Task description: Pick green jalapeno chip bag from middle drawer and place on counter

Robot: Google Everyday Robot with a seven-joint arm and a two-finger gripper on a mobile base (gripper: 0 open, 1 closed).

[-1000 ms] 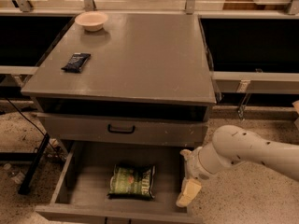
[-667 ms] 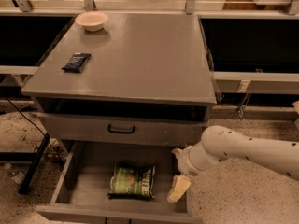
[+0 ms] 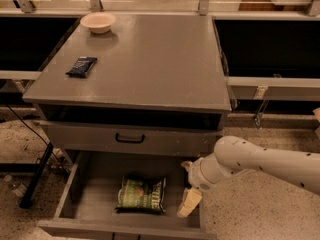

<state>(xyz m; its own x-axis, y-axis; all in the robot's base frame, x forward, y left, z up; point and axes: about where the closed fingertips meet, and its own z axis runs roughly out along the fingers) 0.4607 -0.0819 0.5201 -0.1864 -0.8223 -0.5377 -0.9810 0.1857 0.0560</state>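
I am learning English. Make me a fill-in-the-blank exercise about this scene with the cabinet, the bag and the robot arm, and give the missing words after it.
1. The green chip bag lies on the floor of the open ___, not on the counter.
2. In the picture, the gripper hangs low, to the ___ of the bag and apart from it.
3. On the counter, a dark packet lies in front of a pale ___ that stands at the back left corner.
Missing words: drawer; right; bowl.

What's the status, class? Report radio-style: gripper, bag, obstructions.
Gripper down in open middle drawer, right of green jalapeno chip bag, apart from it. Bag lying flat on drawer floor. Nothing between them. Bowl, dark packet on counter, left side.
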